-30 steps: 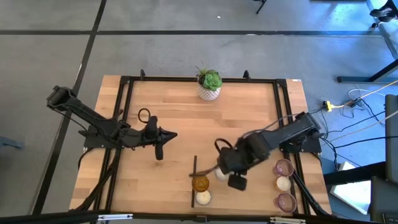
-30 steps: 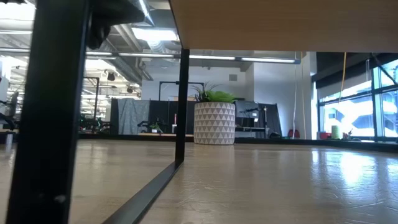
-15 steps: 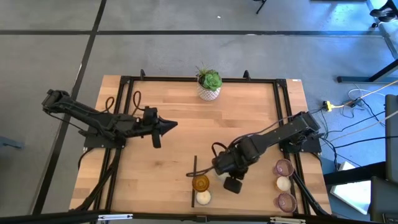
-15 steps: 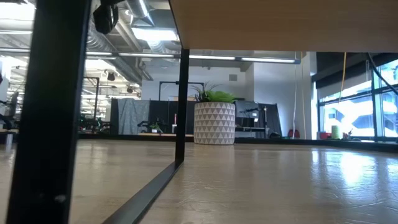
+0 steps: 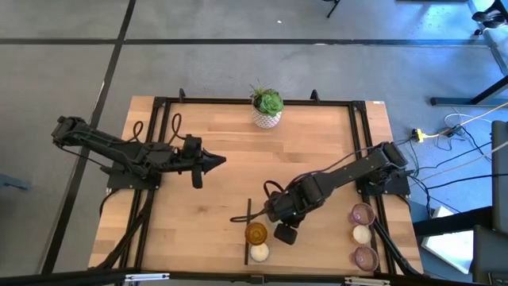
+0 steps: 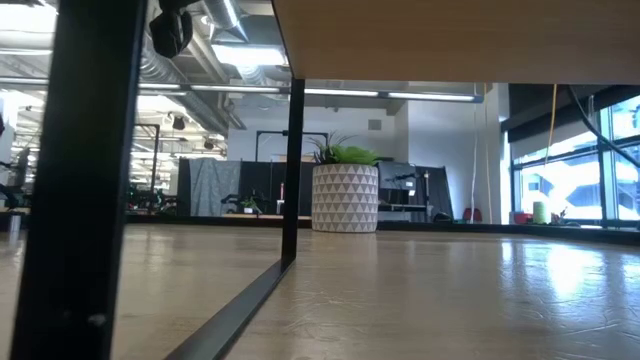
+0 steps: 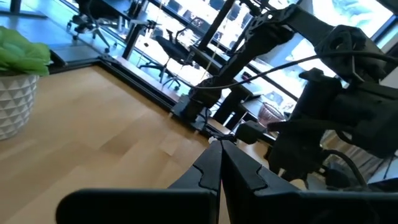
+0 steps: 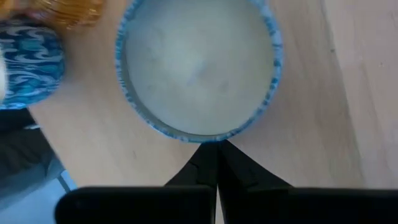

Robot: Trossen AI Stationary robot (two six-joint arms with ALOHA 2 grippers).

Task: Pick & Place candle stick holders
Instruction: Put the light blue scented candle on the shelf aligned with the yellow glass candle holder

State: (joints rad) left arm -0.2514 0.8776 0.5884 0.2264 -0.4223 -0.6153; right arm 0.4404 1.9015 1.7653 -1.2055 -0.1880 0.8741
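Note:
My right gripper (image 5: 270,214) is shut and points down near the table's front middle. Its wrist view shows a cream-white holder with a blue rim (image 8: 198,68) standing upright on the table below the fingertips (image 8: 214,149). The high view hides that holder under the gripper. An amber holder (image 5: 255,233) and a cream-white one (image 5: 259,253) stand close by on the front side; both show in the right wrist view, the amber holder (image 8: 68,9) and the blue-patterned side (image 8: 28,62) of the other. Two mauve holders (image 5: 362,213) (image 5: 365,256) and a cream one (image 5: 361,233) stand at the right. My left gripper (image 5: 221,161) is shut and empty at mid-left. My right gripper's shut fingertips (image 8: 208,152) show at the outer side of the cream-white holder's rim, coming from above. I cannot tell whether they touch it. The holder rests on the table with its opening up.
The white patterned pot with the green plant (image 5: 267,110) stands at the far middle edge; it also shows in the low view (image 6: 345,197). A thin dark strip (image 5: 248,230) lies beside the amber holder. Black frame rails (image 5: 159,151) run along the table's sides.
My right gripper has gone toward the table's left edge, nearer the amber holder, coming down toward the table. My left gripper has drawn a little toward the far edge and stays shut.

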